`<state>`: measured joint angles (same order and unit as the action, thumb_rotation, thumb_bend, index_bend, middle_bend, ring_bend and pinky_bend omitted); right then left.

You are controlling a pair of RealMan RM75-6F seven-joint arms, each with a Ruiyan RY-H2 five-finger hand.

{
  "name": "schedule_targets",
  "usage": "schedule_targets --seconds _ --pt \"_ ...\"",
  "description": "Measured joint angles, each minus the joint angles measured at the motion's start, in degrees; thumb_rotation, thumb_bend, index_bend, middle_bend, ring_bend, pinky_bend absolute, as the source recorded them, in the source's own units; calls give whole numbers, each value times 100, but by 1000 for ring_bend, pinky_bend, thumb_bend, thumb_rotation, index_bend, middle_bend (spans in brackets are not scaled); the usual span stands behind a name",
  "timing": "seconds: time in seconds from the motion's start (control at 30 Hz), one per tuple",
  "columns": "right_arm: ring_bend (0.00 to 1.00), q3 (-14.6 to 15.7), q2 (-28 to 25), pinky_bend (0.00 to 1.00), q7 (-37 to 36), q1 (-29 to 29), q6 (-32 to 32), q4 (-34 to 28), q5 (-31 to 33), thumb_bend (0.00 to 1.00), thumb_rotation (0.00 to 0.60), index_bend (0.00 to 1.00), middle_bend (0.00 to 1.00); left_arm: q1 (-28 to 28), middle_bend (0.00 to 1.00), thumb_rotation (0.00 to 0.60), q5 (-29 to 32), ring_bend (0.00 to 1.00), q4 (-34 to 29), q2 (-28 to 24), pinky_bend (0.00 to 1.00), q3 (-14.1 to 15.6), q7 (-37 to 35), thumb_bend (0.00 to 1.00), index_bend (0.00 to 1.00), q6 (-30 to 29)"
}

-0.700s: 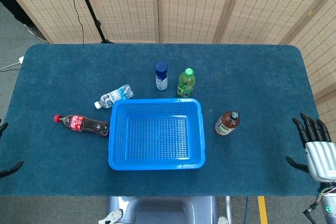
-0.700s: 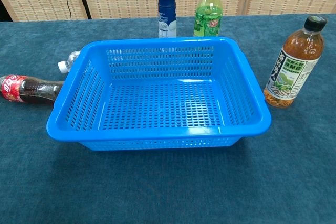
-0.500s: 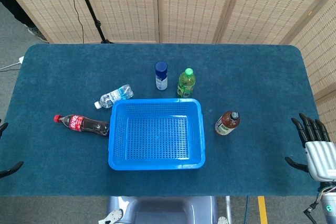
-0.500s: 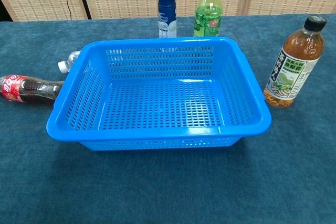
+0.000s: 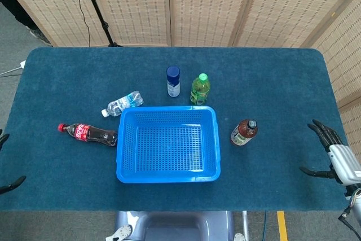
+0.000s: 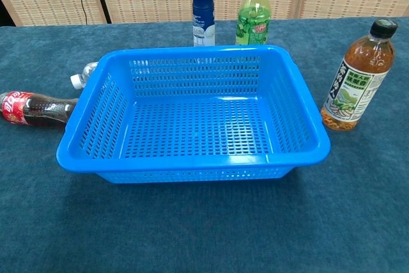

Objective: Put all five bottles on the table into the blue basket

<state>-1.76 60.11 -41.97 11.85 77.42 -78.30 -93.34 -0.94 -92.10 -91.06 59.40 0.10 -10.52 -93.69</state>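
The blue basket (image 5: 167, 109) (image 6: 192, 53) stands empty mid-table. Left of it a cola bottle (image 5: 87, 134) (image 6: 32, 108) lies on its side, and a clear water bottle (image 5: 122, 104) (image 6: 82, 76) lies by the basket's far left corner. Behind the basket a blue-capped bottle (image 5: 173, 81) (image 6: 203, 16) and a green bottle (image 5: 199, 89) (image 6: 254, 14) stand upright. A brown tea bottle (image 5: 244, 132) (image 6: 356, 81) stands to the basket's right. My right hand (image 5: 337, 159) hovers at the table's right edge, fingers spread, holding nothing. Only two fingertips of my left hand (image 5: 7, 162) show at the left edge, wide apart.
The dark blue table cloth (image 5: 271, 83) runs wide on both sides of the basket. Woven folding screens (image 5: 197, 4) stand behind the table, with a black stand leg (image 5: 96, 9) at the back left.
My right hand has turned slightly, its fingers now pointing more toward the table's middle. The bottles, the basket and the left hand have not moved.
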Motion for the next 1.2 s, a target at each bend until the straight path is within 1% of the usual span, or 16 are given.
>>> schedule_targets --seconds 0.03,0.13,0.23,0.27,0.37,0.53,0.9,0.97,1.0,1.03,1.1,1.13,1.2 --pt "0 40 84 0 -481 102 -49 269 -115 0 600 0 0 -3 0 600 2 0 -6 -5 0 3 -8 22 0 0" --pt "0 158 352 0 -1513 406 -194 946 -411 0 600 0 0 -5 0 600 15 0 -38 -36 0 10 -63 21 0 19" --pt "0 274 729 0 -2121 792 -406 1535 -657 0 600 0 0 -8 0 600 77 0 -42 -48 0 -9 -85 22 0 26" --pt "0 298 854 0 -2211 904 -476 1659 -696 0 600 0 0 -6 0 600 112 0 -43 -48 0 -22 -86 22 0 40" --pt "0 364 1185 0 -2423 1185 -706 1917 -757 0 600 0 0 18 0 600 168 0 -53 -45 0 -42 -66 22 0 117" --pt "0 401 1463 0 -2458 1552 -962 1998 -789 0 600 0 0 68 0 600 247 0 -74 -27 0 -67 32 22 0 234" --pt "0 306 1732 0 -2481 2021 -1364 1917 -528 0 600 0 0 105 0 600 367 0 -85 4 0 -109 95 22 0 343" --pt "0 274 1818 14 -2507 2089 -1454 1942 -422 0 600 0 0 110 0 600 386 0 -86 22 0 -127 105 22 0 341" --pt "0 260 1862 36 -2511 2113 -1486 1963 -378 0 600 7 7 112 0 600 393 0 -86 26 0 -133 113 22 0 340" --pt "3 240 1924 58 -2518 2136 -1518 2001 -323 0 600 17 23 114 0 600 402 0 -85 31 0 -138 120 22 0 343" --pt "53 201 2032 129 -2535 2166 -1560 2075 -233 0 600 71 106 122 0 600 426 0 -84 41 0 -146 136 22 0 367" --pt "121 175 2108 188 -2550 2185 -1583 2134 -175 0 600 126 189 127 0 600 433 0 -82 45 0 -149 142 22 0 377" --pt "304 126 2216 339 -2562 2207 -1610 2223 -75 0 600 284 385 137 0 600 452 0 -83 51 0 -153 154 22 0 406"
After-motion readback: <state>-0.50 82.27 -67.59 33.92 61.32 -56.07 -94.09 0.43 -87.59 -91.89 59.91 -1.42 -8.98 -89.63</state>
